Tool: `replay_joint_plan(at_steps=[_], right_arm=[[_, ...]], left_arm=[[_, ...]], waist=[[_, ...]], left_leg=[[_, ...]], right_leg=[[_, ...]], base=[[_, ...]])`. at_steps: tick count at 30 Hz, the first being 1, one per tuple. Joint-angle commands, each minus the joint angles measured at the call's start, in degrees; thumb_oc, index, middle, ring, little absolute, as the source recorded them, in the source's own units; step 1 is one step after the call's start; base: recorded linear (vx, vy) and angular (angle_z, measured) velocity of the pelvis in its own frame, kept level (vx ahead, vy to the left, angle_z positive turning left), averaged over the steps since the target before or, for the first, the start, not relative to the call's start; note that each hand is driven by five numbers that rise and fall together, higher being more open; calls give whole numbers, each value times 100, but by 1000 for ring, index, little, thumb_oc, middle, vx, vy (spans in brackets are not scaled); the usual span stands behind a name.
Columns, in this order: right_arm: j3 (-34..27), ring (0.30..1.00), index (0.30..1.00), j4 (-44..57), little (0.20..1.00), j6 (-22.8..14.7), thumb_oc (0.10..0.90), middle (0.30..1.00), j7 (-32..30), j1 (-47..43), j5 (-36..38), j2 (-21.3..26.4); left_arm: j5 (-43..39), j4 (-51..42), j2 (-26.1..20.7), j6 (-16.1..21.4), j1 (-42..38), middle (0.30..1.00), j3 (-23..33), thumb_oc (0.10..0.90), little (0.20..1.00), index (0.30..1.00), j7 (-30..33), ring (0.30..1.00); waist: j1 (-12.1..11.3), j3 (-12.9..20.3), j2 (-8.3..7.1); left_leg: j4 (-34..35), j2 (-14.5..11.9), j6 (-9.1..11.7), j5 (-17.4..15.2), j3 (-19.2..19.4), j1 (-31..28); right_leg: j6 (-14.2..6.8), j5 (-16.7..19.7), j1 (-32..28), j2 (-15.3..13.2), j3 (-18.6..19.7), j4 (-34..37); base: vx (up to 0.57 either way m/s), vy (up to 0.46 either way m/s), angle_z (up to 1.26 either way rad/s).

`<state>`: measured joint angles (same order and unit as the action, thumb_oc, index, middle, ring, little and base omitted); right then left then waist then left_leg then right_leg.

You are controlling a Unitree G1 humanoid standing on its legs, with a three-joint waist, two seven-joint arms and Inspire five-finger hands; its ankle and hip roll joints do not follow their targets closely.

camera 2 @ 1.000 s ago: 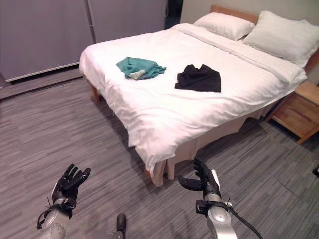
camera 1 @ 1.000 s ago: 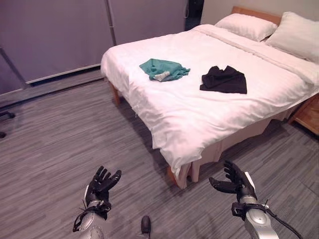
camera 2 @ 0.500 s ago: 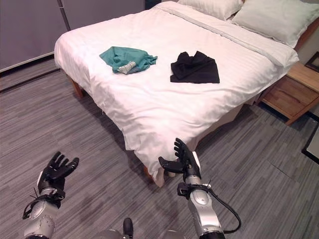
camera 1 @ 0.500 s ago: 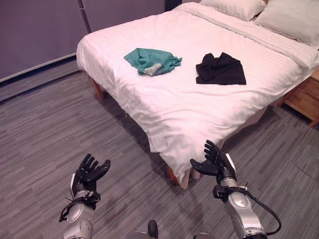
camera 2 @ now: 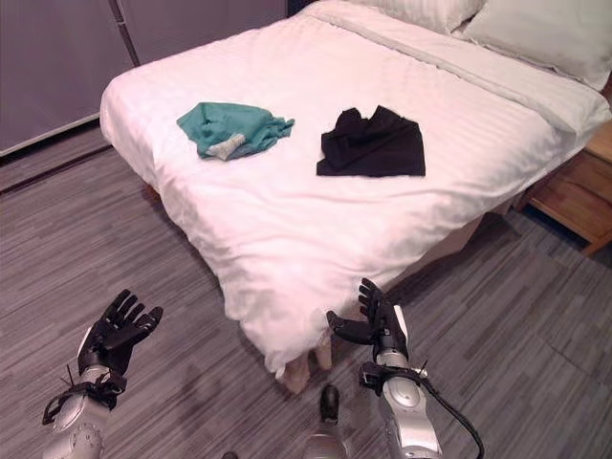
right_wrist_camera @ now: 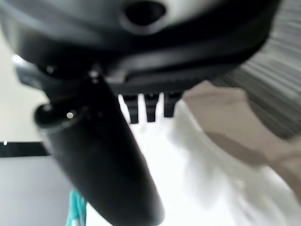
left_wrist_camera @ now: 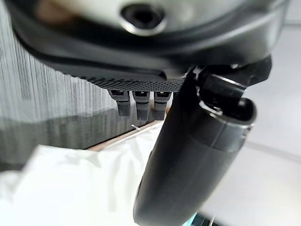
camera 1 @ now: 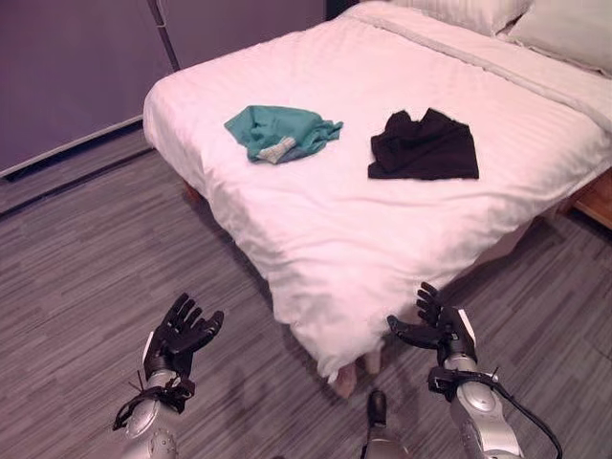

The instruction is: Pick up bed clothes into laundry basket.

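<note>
A crumpled teal garment [camera 1: 279, 131] lies on the white bed [camera 1: 402, 220] near its left side. A black garment [camera 1: 424, 147] lies flat to its right, nearer the middle. My left hand [camera 1: 180, 334] hovers over the floor, well short of the bed's corner, fingers spread and empty. My right hand [camera 1: 439, 330] hangs open beside the bed's near corner, thumb out, holding nothing. The left hand's fingers [left_wrist_camera: 136, 103] point toward the bed's white sheet, and the right hand's fingers [right_wrist_camera: 150, 106] do the same.
Grey wood-look floor [camera 1: 86, 268] surrounds the bed. Dark sliding doors [camera 1: 67, 67] stand at the back left. Pillows [camera 2: 535, 29] lie at the bed's head. A wooden nightstand [camera 2: 574, 191] sits at the right of the bed.
The camera has come closer to the bed and the whole picture has shifted. Both hands stay open and empty, now nearer the bed's near corner.
</note>
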<state>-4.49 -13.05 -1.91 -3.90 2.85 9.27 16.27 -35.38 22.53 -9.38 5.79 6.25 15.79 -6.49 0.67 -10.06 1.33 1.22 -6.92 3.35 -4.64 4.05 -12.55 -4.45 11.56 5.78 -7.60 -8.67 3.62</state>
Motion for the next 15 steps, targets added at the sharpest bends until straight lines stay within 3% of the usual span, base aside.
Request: replay_joint_plan(at_steps=[1,2,3,4,5,6,8,12,15], right_arm=[[-256,900,900,710,900,-595,800,900,-40,-472,-200,188],[-234,900,900,755,900,-616,800,900,-109,-583,-156,346],[-231,900,900,721,900,-658,800,900,-175,-667,-47,389],[-230,900,900,720,900,-659,800,900,-175,-669,-47,388],[-265,900,900,724,900,-645,800,900,-324,-700,-49,509],[-301,900,900,745,900,-650,800,900,-369,-750,-58,550],[-331,900,900,769,900,-640,800,900,-428,-759,-82,606],[-373,900,900,816,900,-673,800,900,-463,-696,-59,555],[-392,900,900,763,900,-611,800,900,-430,-558,-201,538]], left_arm=[[-46,-640,-579,493,-439,900,347,800,900,900,-8,900],[-142,-617,-521,565,-529,900,390,800,900,900,198,900],[-234,-419,-486,583,-594,900,428,800,900,900,273,900],[-234,-417,-488,583,-596,900,429,800,900,900,272,900],[-427,-287,-463,584,-655,900,483,800,900,900,382,900],[-496,-242,-412,583,-671,900,502,800,900,900,408,900],[-499,-107,-398,565,-729,900,450,800,900,900,431,900],[-479,74,-425,569,-818,900,345,800,900,900,391,900],[-401,118,-368,587,-871,900,296,800,900,900,414,900]], waist=[[19,297,-181],[-79,208,-238],[-113,120,-328],[-102,127,-330],[-247,10,-505],[-308,-33,-505],[-385,0,-485],[-367,104,-328],[-293,152,-253]], left_leg=[[-829,-293,153,579,-85,-123],[-2186,-448,96,1332,-190,550],[-3028,-549,46,1574,-277,1106],[-3035,-547,47,1575,-290,1124],[-3659,-453,-26,1538,-170,1587],[-3899,-452,38,1403,14,1853],[-3477,-218,89,1246,126,2102],[-1244,2,102,1205,468,1897],[-771,101,152,1222,387,1441]], right_leg=[[-444,42,321,-295,241,-687],[-115,-276,14,-174,118,-686],[83,-312,-215,-107,25,-551],[83,-309,-209,-110,15,-547],[301,-483,-505,-8,61,-402],[330,-532,-655,27,-37,-331],[317,-556,-863,65,-42,-194],[160,-666,-1038,189,-38,-61],[93,-751,-1112,134,-80,-135]], base=[[301,-557,19],[167,-506,36],[166,-505,44],[159,-502,27],[194,-414,10],[267,-455,5],[250,-133,-7],[233,27,-6],[177,86,-15]])
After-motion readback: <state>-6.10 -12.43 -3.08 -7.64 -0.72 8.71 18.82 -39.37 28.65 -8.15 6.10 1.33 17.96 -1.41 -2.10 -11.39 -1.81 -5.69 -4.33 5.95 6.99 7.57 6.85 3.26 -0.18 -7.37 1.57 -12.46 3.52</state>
